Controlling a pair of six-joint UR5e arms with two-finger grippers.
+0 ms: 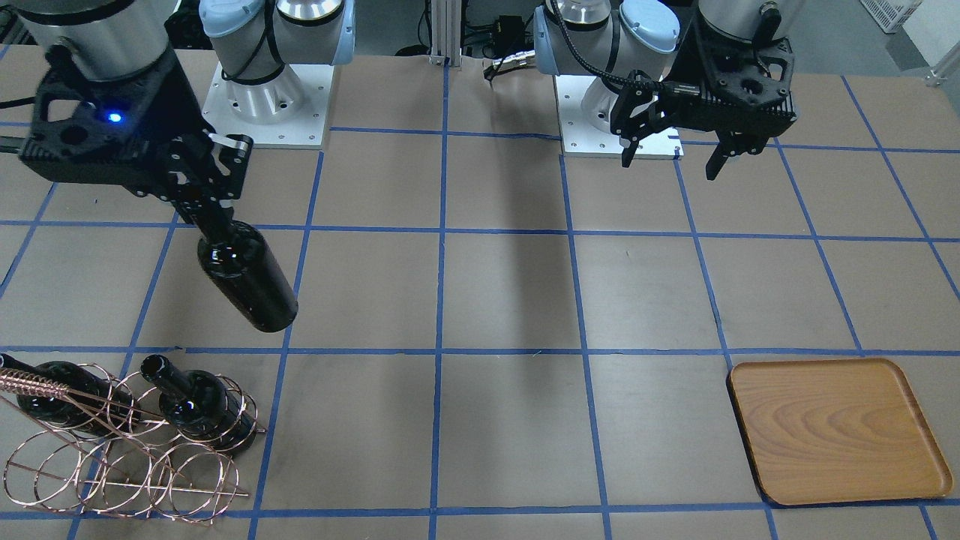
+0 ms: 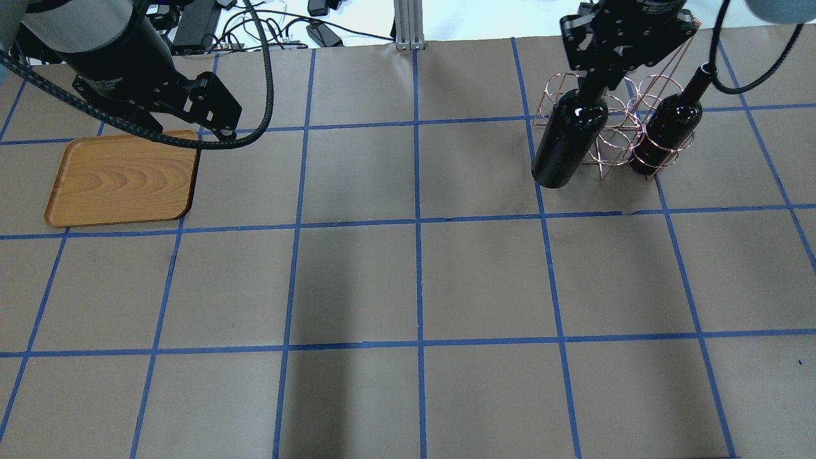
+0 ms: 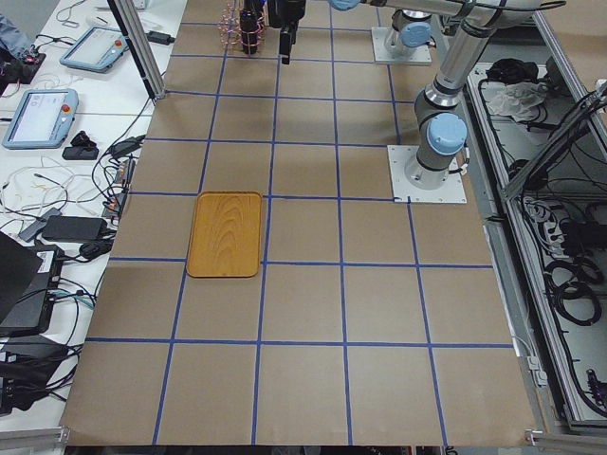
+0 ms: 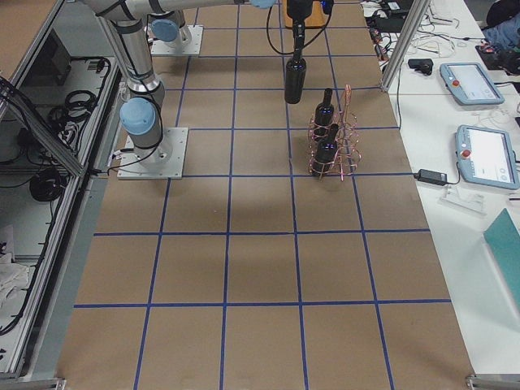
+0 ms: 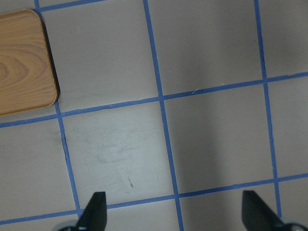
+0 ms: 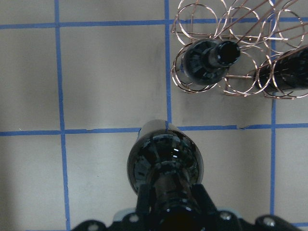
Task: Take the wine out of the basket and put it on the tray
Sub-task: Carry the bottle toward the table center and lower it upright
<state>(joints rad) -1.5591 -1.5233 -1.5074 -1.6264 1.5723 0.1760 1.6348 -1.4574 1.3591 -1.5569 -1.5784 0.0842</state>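
My right gripper [image 1: 208, 216] is shut on the neck of a near-black wine bottle [image 1: 249, 279] and holds it in the air, base down, beside the copper wire basket [image 1: 127, 457]. The held bottle [image 2: 567, 143] hangs clear of the basket [image 2: 613, 127]; in the right wrist view it [image 6: 166, 161] fills the lower middle. Two more bottles [image 1: 196, 405] [image 1: 64, 394] stand in the basket's rings. The wooden tray [image 1: 836, 431] lies bare at the table's other end. My left gripper [image 1: 671, 154] is open and empty, hovering near the tray's [image 2: 121, 178] far corner.
The table is brown paper with a blue tape grid. Both arm bases [image 1: 266, 97] stand on white plates at the robot's side. In the left wrist view, the tray's corner [image 5: 21, 62] is at upper left. Operator tablets and cables lie off the table's far edge [image 4: 487, 154].
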